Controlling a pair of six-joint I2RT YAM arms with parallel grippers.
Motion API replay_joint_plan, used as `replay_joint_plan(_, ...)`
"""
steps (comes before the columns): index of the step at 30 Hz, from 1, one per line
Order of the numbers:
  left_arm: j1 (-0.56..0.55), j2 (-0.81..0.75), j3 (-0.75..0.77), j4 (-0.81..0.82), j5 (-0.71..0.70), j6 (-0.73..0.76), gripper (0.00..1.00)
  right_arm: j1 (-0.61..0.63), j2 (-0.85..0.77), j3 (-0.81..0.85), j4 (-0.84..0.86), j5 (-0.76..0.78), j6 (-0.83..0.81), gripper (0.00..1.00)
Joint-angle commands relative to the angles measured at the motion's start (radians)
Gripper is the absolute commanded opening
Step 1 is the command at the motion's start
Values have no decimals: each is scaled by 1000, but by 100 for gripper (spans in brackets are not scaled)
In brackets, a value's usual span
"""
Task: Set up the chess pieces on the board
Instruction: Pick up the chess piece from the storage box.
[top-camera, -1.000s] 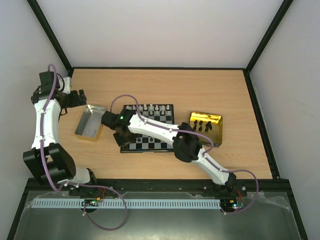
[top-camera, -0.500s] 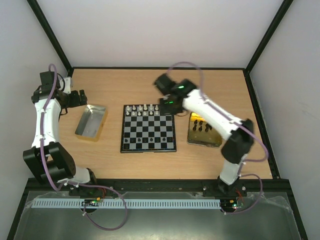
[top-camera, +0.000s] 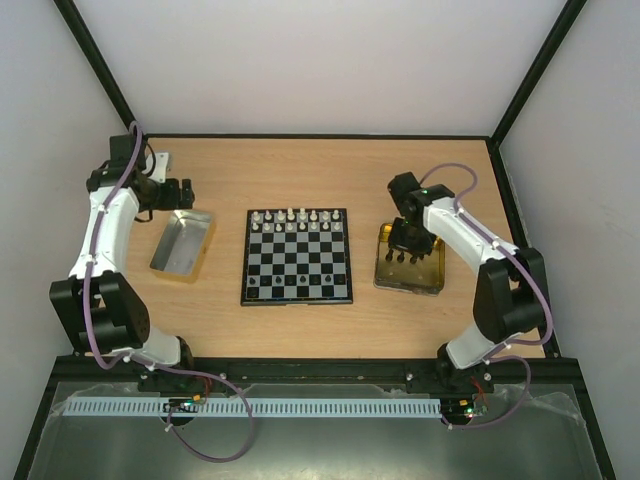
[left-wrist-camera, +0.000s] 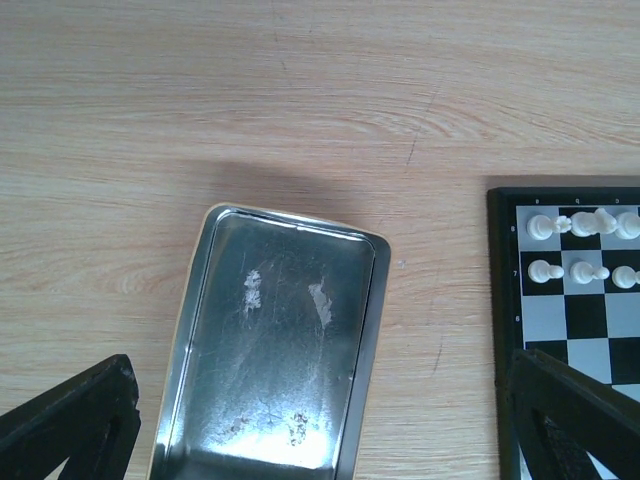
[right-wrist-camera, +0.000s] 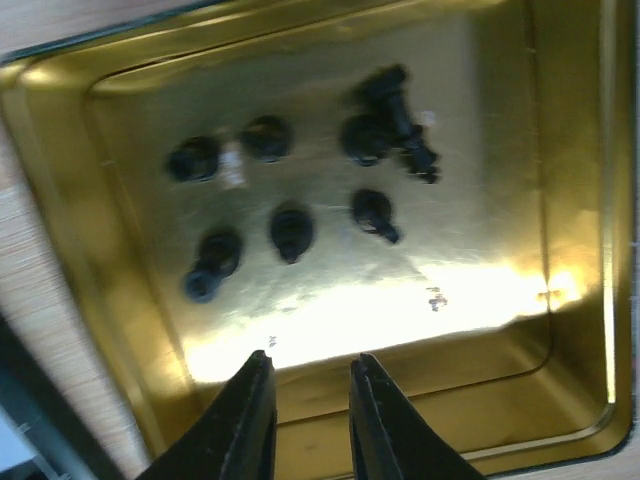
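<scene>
The board (top-camera: 297, 262) lies mid-table, with white chess pieces (top-camera: 297, 220) lined up on its two far rows. Several black chess pieces (right-wrist-camera: 290, 230) lie loose in the gold tray (top-camera: 432, 262). My right gripper (right-wrist-camera: 310, 360) hovers over that tray's far part, its jaws a narrow gap apart with nothing between them; from above it shows as the right gripper (top-camera: 405, 238). My left gripper (top-camera: 180, 192) hangs wide open over the silver tray (left-wrist-camera: 275, 340), holding nothing. The board's corner (left-wrist-camera: 570, 330) and white pieces (left-wrist-camera: 580, 225) show at the right of the left wrist view.
The silver tray (top-camera: 183, 243) stands left of the board and holds nothing. The gold tray (right-wrist-camera: 90, 250) has raised walls around the black pieces. Black frame posts and white walls bound the wooden table (top-camera: 320, 165).
My right arm swung from the board's left side across its far edge to the gold tray. My left gripper shifted slightly right, toward the silver tray.
</scene>
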Motion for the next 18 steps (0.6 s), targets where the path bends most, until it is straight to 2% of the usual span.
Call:
replay_joint_plan(1,-27,25,47,-29,-26,22,100,-92,-65,-100,109,-23,27,21)
replay_joint_plan(5,-51,38,57,-38,-38,22,100,-158,-67,-162,176,-72,22,22)
replay_joint_plan(18,-96,31,67,-48,-65,11,99,-213,12,-194,296,-119,-3,22)
